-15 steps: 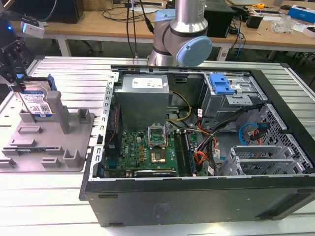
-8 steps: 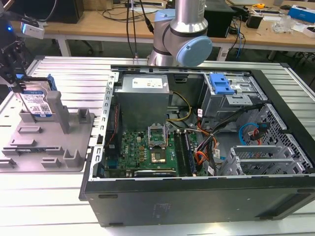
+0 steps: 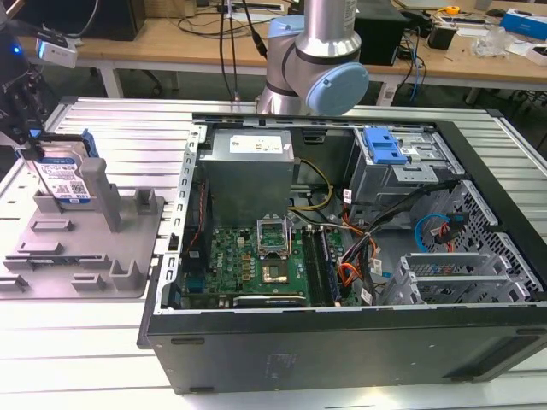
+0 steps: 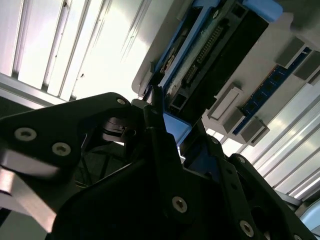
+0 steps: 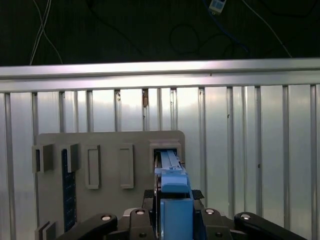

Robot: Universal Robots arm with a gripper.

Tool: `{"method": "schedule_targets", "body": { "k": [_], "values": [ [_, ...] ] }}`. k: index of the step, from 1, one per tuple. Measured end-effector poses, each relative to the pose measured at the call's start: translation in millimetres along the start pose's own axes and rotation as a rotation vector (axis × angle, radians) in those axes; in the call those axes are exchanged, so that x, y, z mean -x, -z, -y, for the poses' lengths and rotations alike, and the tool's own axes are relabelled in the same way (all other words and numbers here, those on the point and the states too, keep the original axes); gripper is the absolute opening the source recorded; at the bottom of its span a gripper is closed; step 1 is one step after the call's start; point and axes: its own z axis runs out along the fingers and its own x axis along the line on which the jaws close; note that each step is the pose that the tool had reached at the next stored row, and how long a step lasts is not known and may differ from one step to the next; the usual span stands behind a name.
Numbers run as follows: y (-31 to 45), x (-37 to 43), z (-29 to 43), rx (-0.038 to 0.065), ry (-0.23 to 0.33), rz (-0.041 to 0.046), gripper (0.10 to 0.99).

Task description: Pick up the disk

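We note the ribbed metal table (image 3: pixel 111 120) first, carrying the open computer case (image 3: pixel 342 256) on the exterior view's right and the grey fixture (image 3: pixel 85 248) on the exterior view's left. One arm (image 3: pixel 320 60) rises behind the case; another arm's wrist end reaches out over the fixture at the far left of that view.

The disk (image 3: pixel 65 175) stands on edge in the fixture's slot beside an upright post, label facing the camera, blue side rails at its edges. In the first wrist view we look straight down its top edge, the blue rail (image 5: pixel 172 187) running out of the slot toward the camera.

The gripper (image 5: pixel 172 220) sits directly over that edge. In both wrist views its black fingers (image 4: pixel 152 107) flank the blue rail, one to each side, and appear pressed against it (contact line partly hidden by the gripper body, so the firmness of the clamp is our judgement). The disk's lower edge looks seated in the slot, not lifted.

To do this step well, we judge:
- keep the grip centred on the rail, so the drive does not pivot
- lift straight along the slot axis; tilt would bind it against the post
- rise slowly until the bottom edge clears the fixture.
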Motion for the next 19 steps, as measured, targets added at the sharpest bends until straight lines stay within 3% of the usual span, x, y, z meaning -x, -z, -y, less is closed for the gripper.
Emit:
{"method": "schedule_targets", "body": {
  "k": [4, 6, 12, 14, 19],
  "values": [
    [0.4, 0.0, 0.0, 0.000, 0.000, 0.0002, 0.365],
    [10.0, -0.1, 0.1, 0.000, 0.000, -0.0016, 0.365],
    [43.5, -0.9, -0.1, 0.000, 0.000, -0.0023, 0.365],
    [61.4, -1.3, -0.1, 0.000, 0.000, -0.0025, 0.365],
    [93.4, -2.0, -0.1, 0.000, 0.000, -0.0024, 0.365]
  ]
}}
